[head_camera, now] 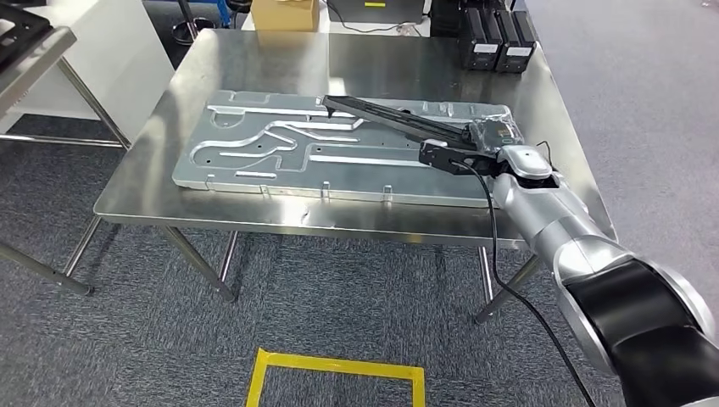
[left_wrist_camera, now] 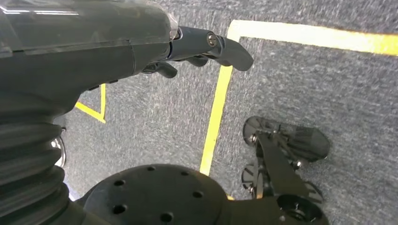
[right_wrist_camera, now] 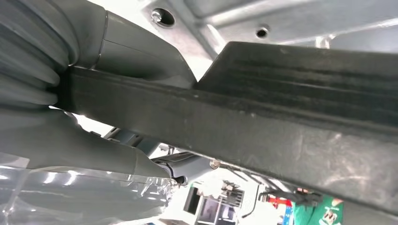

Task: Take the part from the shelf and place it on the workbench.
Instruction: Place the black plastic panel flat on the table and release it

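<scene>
A long black part stretches slantwise above the grey machined metal plate that lies on the steel workbench. My right hand grips the part's near end, over the plate's right side. Whether the far end touches the plate I cannot tell. In the right wrist view the black part runs across the picture, clamped between the grey thumb and the fingers below it. My left hand hangs over the carpet, holding nothing, its thumb sticking out.
Black boxes stand at the workbench's back right, and a cardboard box behind it. A black cable hangs from my right wrist. A yellow floor marking lies in front of the bench; another table stands far left.
</scene>
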You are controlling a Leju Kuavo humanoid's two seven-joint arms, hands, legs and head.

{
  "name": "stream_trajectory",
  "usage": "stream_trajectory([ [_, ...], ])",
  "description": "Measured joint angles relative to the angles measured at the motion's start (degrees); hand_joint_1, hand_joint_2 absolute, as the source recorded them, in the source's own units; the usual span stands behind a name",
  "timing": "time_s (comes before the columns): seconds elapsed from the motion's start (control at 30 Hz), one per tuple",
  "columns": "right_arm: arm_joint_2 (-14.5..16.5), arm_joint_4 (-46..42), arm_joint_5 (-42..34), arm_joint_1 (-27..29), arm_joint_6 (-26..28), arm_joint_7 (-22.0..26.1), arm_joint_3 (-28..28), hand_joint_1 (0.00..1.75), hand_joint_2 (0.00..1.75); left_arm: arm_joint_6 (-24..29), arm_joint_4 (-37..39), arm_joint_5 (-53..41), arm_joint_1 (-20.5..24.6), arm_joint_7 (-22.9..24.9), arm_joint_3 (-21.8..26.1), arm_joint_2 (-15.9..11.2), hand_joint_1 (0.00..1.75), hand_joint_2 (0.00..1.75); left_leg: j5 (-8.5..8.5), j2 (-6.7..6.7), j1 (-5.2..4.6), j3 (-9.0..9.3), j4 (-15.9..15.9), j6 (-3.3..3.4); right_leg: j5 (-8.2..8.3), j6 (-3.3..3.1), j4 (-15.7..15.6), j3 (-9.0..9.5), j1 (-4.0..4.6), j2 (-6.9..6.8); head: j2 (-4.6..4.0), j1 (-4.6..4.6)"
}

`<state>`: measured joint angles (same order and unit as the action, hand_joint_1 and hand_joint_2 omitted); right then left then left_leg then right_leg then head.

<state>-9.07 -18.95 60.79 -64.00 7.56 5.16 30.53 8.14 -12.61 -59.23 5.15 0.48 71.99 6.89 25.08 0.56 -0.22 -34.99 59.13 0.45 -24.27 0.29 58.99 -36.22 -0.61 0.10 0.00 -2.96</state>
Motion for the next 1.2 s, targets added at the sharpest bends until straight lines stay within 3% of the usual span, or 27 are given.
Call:
stream_trajectory([
  [0.07, 0.75, 0.21, 0.13, -0.17, -0.34, -0.33, 0.35, 1.75, 1.75, -0.05, 0.00, -0.01, -0.06, -0.38, 0.01, -0.02, 0.00, 1.75, 2.05, -0.08, 0.10, -1.28, 3.05, -0.73, 0.10, -0.69, -0.27, 0.17, -0.28, -0.08, 0.00, -0.04],
  [0.17, 2.12, 0.65, 0.21, -0.35, -1.09, -1.22, 0.78, 1.75, 1.75, -0.09, 0.00, 0.02, 0.00, -0.75, 0.01, -0.03, 0.00, 1.75, 6.94, -0.18, 0.44, -6.15, 13.75, -1.49, 0.06, -1.14, -0.27, 0.21, -0.25, -0.10, 0.00, -0.08],
  [0.2, 2.59, 0.84, 0.21, -0.30, -1.33, -1.50, 0.87, 1.75, 1.75, -0.07, 0.00, 0.00, 0.05, -0.68, 0.01, -0.03, 0.00, 1.75, 7.31, -0.18, 0.47, -7.17, 15.83, -1.60, 0.03, -1.16, -0.25, 0.23, -0.23, -0.08, 0.00, -0.08],
  [0.23, 3.04, 1.04, 0.21, -0.24, -1.56, -1.75, 0.95, 1.75, 1.75, -0.02, 0.00, -0.03, 0.08, -0.48, 0.01, -0.06, 0.00, 1.75, 6.56, -0.19, 0.48, -7.20, 15.73, -1.62, 0.01, -1.15, -0.23, 0.28, -0.23, -0.05, 0.00, -0.08],
  [0.27, 3.48, 1.23, 0.20, -0.19, -1.74, -1.98, 1.00, 1.75, 1.75, 0.04, 0.00, -0.08, 0.05, -0.25, 0.01, -0.10, 0.00, 1.75, 4.80, -0.20, 0.49, -6.14, 13.29, -1.55, -0.03, -1.10, -0.21, 0.37, -0.23, 0.00, 0.00, -0.08],
  [0.33, 4.14, 1.51, 0.14, -0.19, -1.92, -2.22, 1.06, 1.75, 1.75, 0.16, 0.00, -0.19, -0.03, 0.20, 0.01, -0.24, 0.00, 1.75, 0.87, -0.21, 0.43, -2.32, 5.16, -1.20, -0.19, -0.85, -0.15, 0.54, -0.14, 0.05, 0.00, -0.08],
  [0.37, 4.32, 1.63, 0.09, -0.23, -1.94, -2.28, 1.07, 1.75, 1.75, 0.18, 0.00, -0.26, -0.08, 0.32, 0.01, -0.30, 0.00, 1.75, -0.20, -0.19, 0.34, -0.87, 2.04, -0.94, -0.23, -0.63, -0.11, 0.51, -0.05, 0.03, 0.00, -0.07],
  [0.4, 4.44, 1.75, 0.04, -0.24, -1.95, -2.33, 1.07, 1.75, 1.75, 0.19, 0.00, -0.34, -0.12, 0.39, 0.01, -0.32, 0.00, 1.75, -0.56, -0.17, 0.25, -0.12, 0.31, -0.69, -0.22, -0.40, -0.09, 0.45, 0.04, 0.00, 0.00, -0.05],
  [0.53, 4.67, 2.27, -0.10, 0.12, -2.11, -2.66, 1.09, 1.75, 1.75, 0.04, 0.00, -0.82, -0.35, 0.08, -0.04, -0.33, 0.00, 1.75, -0.82, -0.16, 0.28, 0.19, -0.80, 0.68, -0.78, 0.74, 0.61, 0.05, -0.04, -0.08, 0.00, -0.01],
  [0.6, 4.69, 2.47, -0.30, 0.33, -2.24, -2.72, 1.09, 1.75, 1.75, -0.19, 0.00, -1.11, -0.33, -0.59, -0.14, -0.34, 0.00, 1.75, -1.09, -0.23, 0.41, 0.36, -1.21, 1.36, -3.51, 1.06, 5.12, -1.96, -0.16, -0.06, 0.00, 0.03],
  [0.67, 4.63, 2.75, -0.51, 0.85, -2.32, -2.70, 1.09, 1.75, 1.75, -0.42, 0.00, -1.32, -0.36, -1.26, -0.32, -0.37, 0.00, 1.75, -1.08, -0.20, 0.36, 0.34, -1.20, 1.62, -6.85, 1.25, 12.60, -5.55, -0.17, -0.05, 0.00, 0.04],
  [0.7, 4.61, 2.93, -0.59, 1.29, -2.34, -2.68, 1.09, 1.75, 1.75, -0.48, 0.00, -1.38, -0.45, -1.49, -0.41, -0.38, 0.00, 1.75, -1.04, -0.17, 0.34, 0.34, -1.15, 1.65, -7.55, 1.33, 15.29, -6.91, -0.19, -0.05, 0.00, 0.04],
  [0.73, 4.59, 3.09, -0.65, 1.70, -2.33, -2.63, 1.09, 1.75, 1.75, -0.50, 0.00, -1.40, -0.55, -1.67, -0.50, -0.38, 0.00, 1.75, -0.97, -0.14, 0.34, 0.34, -1.06, 1.63, -7.20, 1.34, 16.03, -7.41, -0.19, -0.06, 0.00, 0.05],
  [0.77, 4.57, 3.21, -0.70, 1.96, -2.31, -2.52, 1.09, 1.75, 1.75, -0.55, 0.01, -1.44, -0.65, -1.82, -0.56, -0.38, 0.00, 1.75, -0.88, -0.12, 0.34, 0.37, -0.93, 1.55, -5.80, 1.28, 14.45, -6.73, -0.20, -0.06, 0.00, 0.04],
  [0.83, 4.55, 3.34, -0.79, 2.06, -2.27, -2.26, 1.09, 1.75, 1.75, -0.67, 0.02, -1.61, -0.73, -2.03, -0.70, -0.38, 0.00, 1.75, -0.55, -0.11, 0.29, 0.46, -0.63, 1.23, -2.00, 1.01, 6.85, -3.01, -0.15, -0.07, 0.00, 0.04],
  [0.9, 4.50, 3.37, -0.89, 2.06, -2.25, -2.05, 1.09, 1.75, 1.75, -0.63, 0.02, -1.78, -0.68, -2.15, -0.85, -0.39, 0.00, 1.75, -0.23, -0.09, 0.13, 0.47, -0.36, 0.78, -0.25, 0.62, 1.10, -0.18, 0.10, -0.03, 0.00, 0.03],
  [1.03, 4.53, 3.39, -1.11, 2.19, -2.19, -1.84, 1.09, 0.00, 1.75, -0.14, 0.01, -1.65, -0.79, -2.34, -0.91, -0.50, 0.00, 1.75, 0.36, -0.13, 0.16, 0.47, -0.03, -0.32, -0.13, -0.47, -0.35, 0.61, 0.09, -0.01, 0.00, -0.01],
  [1.1, 4.72, 3.40, -1.45, 2.43, -2.21, -1.86, 1.06, 0.00, 1.75, 0.34, 0.01, -1.34, -0.80, -2.60, -0.90, -0.57, 0.00, 1.75, 2.85, -0.17, 0.34, -1.04, 3.76, -0.87, 0.05, -1.09, -0.78, 0.95, -0.15, -0.15, 0.00, -0.05],
  [1.2, 4.94, 3.58, -1.84, 3.39, -2.21, -1.92, 0.99, 0.00, 1.75, 0.79, 0.01, -0.92, -0.74, -2.86, -0.81, -0.60, 0.00, 1.75, 7.70, -0.21, 0.71, -5.54, 14.26, -1.52, 0.06, -1.31, -0.78, 0.93, -0.15, -0.35, 0.00, -0.08],
])
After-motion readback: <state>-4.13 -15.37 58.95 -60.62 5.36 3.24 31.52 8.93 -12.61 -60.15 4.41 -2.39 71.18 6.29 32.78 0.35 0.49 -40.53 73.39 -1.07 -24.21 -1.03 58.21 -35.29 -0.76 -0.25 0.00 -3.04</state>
